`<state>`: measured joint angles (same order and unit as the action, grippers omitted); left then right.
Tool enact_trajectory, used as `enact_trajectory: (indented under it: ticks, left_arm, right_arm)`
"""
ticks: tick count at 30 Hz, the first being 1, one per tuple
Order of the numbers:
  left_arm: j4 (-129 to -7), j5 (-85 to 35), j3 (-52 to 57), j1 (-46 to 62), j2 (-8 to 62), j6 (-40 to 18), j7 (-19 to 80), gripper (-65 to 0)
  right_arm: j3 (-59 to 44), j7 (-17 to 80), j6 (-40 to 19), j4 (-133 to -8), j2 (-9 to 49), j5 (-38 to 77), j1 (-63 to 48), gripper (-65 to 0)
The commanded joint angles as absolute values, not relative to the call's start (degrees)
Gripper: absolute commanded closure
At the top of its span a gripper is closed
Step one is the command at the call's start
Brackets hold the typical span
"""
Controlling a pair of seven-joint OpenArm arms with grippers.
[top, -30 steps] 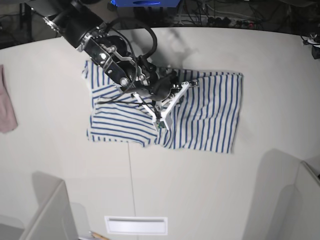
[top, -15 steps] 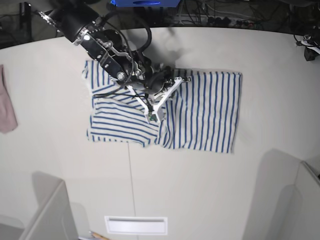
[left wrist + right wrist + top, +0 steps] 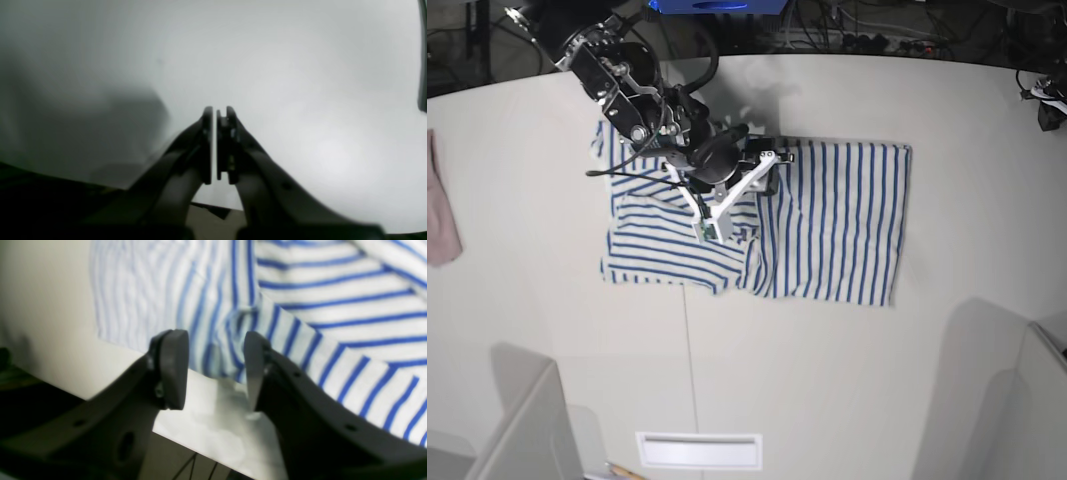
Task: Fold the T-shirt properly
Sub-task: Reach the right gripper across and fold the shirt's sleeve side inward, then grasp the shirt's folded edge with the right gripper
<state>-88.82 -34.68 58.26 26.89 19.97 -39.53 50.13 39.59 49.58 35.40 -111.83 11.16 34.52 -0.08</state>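
Looking at your scene, operator:
T-shirt position: your T-shirt (image 3: 827, 225) lies flat on the table (image 3: 847, 380), toward the far side and a little left of centre in the base view.
T-shirt shape: you see a wide rectangle of white cloth with blue stripes. The right part lies smooth with stripes running near to far. The left part is folded over, with stripes running left to right and a rumpled seam where the two parts meet.
Right gripper: your right gripper (image 3: 215, 371) has its jaws parted, nothing pinched between them. In its wrist view the striped cloth lies just beyond the fingertips (image 3: 171, 368), and you can see a small pucker of fabric in the gap.
Right arm: you find it reaching in from the far left in the base view, with the gripper over the far middle of the shirt.
Left gripper: your left gripper (image 3: 217, 145) is clenched, jaws pressed together on nothing. Its wrist view shows only bare pale table, blurred.
Pink cloth: you have a pink cloth (image 3: 439, 205) at the left edge of the table, well apart from the shirt.
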Motion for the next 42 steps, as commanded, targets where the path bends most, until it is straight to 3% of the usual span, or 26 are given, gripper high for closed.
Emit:
enact_trajectory:
  ticks: [1, 5, 14, 18, 24, 26, 31, 33, 35, 39, 42]
  left_arm:
    - [-91.38, -35.74, 57.27, 27.12, 21.05, -40.00, 49.01, 0.0]
    - [-97.36, -35.74, 53.32, 27.47, 20.44, -40.00, 49.01, 0.0]
    - [-100.70, -35.82, 48.40, 26.86, 16.75, -40.00, 49.10, 0.0]
    - [-100.53, -35.74, 48.31, 25.89, 16.66, -40.00, 49.10, 0.0]
    - [-100.53, -35.74, 48.48, 25.98, 17.10, -40.00, 49.10, 0.0]
    - [-100.53, -35.74, 48.48, 26.15, 17.10, -40.00, 49.10, 0.0]
    - [-100.53, -35.74, 48.48, 25.80, 17.01, -40.00, 49.10, 0.0]
    - [-100.53, -35.74, 48.48, 25.80, 17.01, -40.00, 49.10, 0.0]
    - [-100.53, -35.74, 48.48, 25.71, 17.10, -40.00, 49.10, 0.0]
    - [-100.53, -35.74, 48.48, 25.71, 17.10, -40.00, 49.10, 0.0]
    - [-100.53, -35.74, 48.48, 25.63, 17.10, -40.00, 49.10, 0.0]
  right_arm:
    - [39.52, 49.10, 35.12, -113.01, 10.59, 35.03, 0.31, -20.1]
    - [41.45, 48.57, 34.77, -109.14, 8.75, 35.12, 2.07, 0.0]
    - [41.45, 44.62, 34.77, -97.19, 8.84, 35.12, 1.36, 0.0]
    - [40.57, 44.79, 34.77, -102.55, 10.15, 35.12, 0.13, 0.0]
    - [24.84, 44.88, 34.68, -112.66, 14.99, 36.70, -3.56, 0.0]
    - [16.84, 44.88, 31.69, -112.40, 16.84, 41.98, -4.09, 0.0]
    - [-3.47, 44.88, 13.05, -107.47, 19.65, 56.66, -7.08, -43.7]
    - [-10.51, 44.88, 4.79, -102.81, 20.00, 59.03, -7.78, -55.7]
    - [-16.04, 46.81, -1.01, -97.19, 20.35, 59.74, -7.60, -60.6]
    - [-21.23, 51.91, -8.13, -86.99, 20.26, 59.38, -5.23, -58.8]
    - [-20.97, 52.26, -10.24, -82.42, 20.35, 59.21, -4.70, -57.0]
